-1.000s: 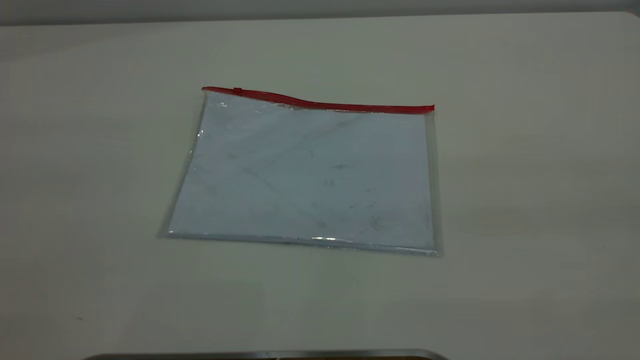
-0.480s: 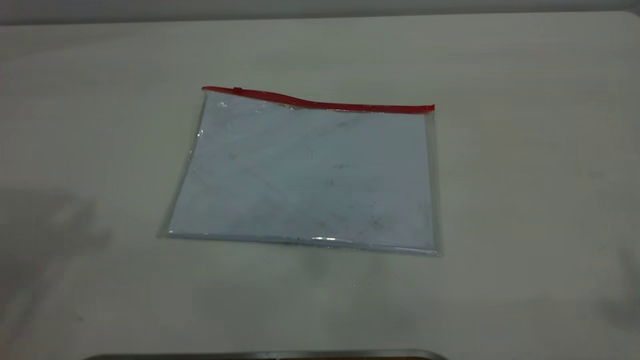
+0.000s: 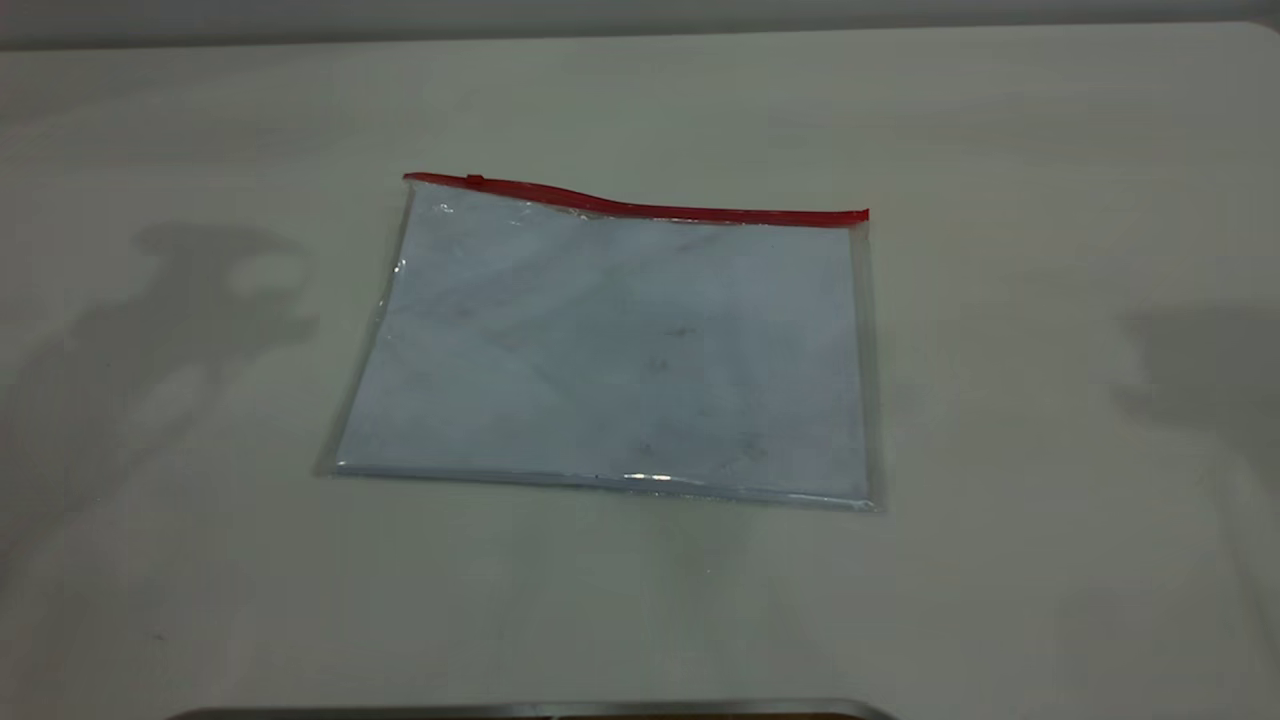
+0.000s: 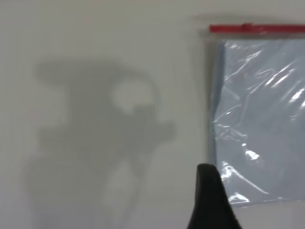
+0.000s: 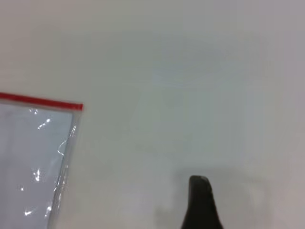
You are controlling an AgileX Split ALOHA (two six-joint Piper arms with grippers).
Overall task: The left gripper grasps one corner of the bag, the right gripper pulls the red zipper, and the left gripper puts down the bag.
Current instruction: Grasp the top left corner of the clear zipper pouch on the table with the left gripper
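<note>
The bag (image 3: 615, 345) lies flat on the table (image 3: 1050, 150), a little left of the middle of the exterior view, with pale sheets inside. Its red zipper (image 3: 640, 205) runs along the far edge, bulging slightly near the middle, and the small slider (image 3: 475, 180) sits close to the upper left corner of the bag (image 3: 410, 180). Nothing touches the bag.

The exterior view shows neither arm, only their shadows on the table: one at the left of the frame beside the bag, one at the right edge. A dark curved rim (image 3: 530, 710) is cut off at the bottom of that frame, and what it is cannot be made out.

The wrist views add what the exterior view lacks. In the left wrist view one dark finger (image 4: 209, 200) of the left gripper rises from the bottom edge, over the table just beside the bag's near left corner; the red strip and slider show at the upper right. In the right wrist view a single dark finger (image 5: 200, 202) of the right gripper shows at the bottom, well apart from the bag's right red-ended corner (image 5: 78, 107). Only one finger of each is in frame, so how far either gripper stands open cannot be told. Neither holds anything visible.
</note>
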